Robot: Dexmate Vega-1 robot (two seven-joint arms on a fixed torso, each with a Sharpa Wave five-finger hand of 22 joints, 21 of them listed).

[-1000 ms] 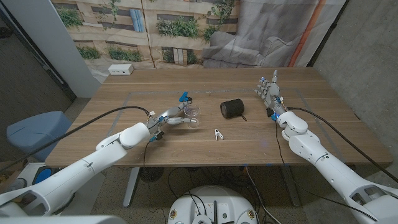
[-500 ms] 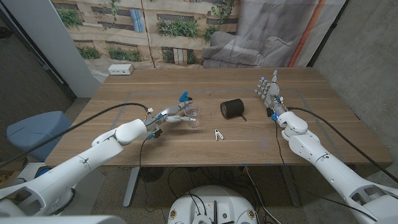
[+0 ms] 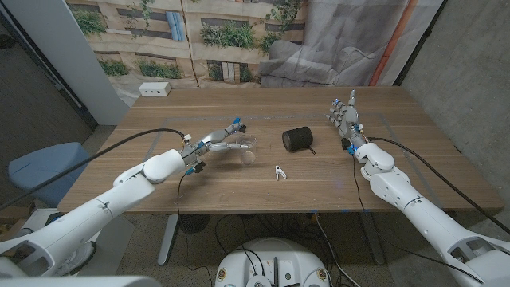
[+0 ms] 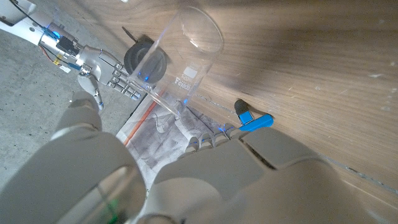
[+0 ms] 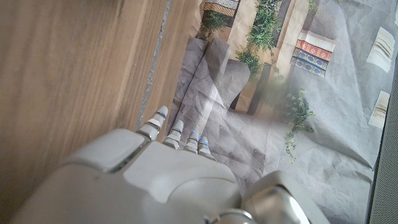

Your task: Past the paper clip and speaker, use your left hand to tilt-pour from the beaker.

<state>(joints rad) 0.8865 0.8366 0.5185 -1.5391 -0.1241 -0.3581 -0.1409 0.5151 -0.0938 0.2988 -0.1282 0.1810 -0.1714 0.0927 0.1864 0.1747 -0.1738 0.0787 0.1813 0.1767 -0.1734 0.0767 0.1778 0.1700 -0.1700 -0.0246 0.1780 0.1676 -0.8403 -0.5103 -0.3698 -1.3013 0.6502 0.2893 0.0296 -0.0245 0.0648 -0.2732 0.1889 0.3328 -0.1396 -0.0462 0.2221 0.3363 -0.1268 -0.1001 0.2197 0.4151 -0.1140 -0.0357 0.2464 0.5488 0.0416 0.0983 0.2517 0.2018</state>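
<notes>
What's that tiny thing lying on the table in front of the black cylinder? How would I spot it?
Start at the wooden table, then find the black speaker near its middle. Just nearer the robot lies the paper clip: small, pale and flat on the wood, unlike the clear beaker by the left hand.

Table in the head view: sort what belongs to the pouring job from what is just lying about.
Job: clear glass beaker, by the left hand; black cylindrical speaker; small white paper clip.
Lying about: white power strip; right hand, idle.
</notes>
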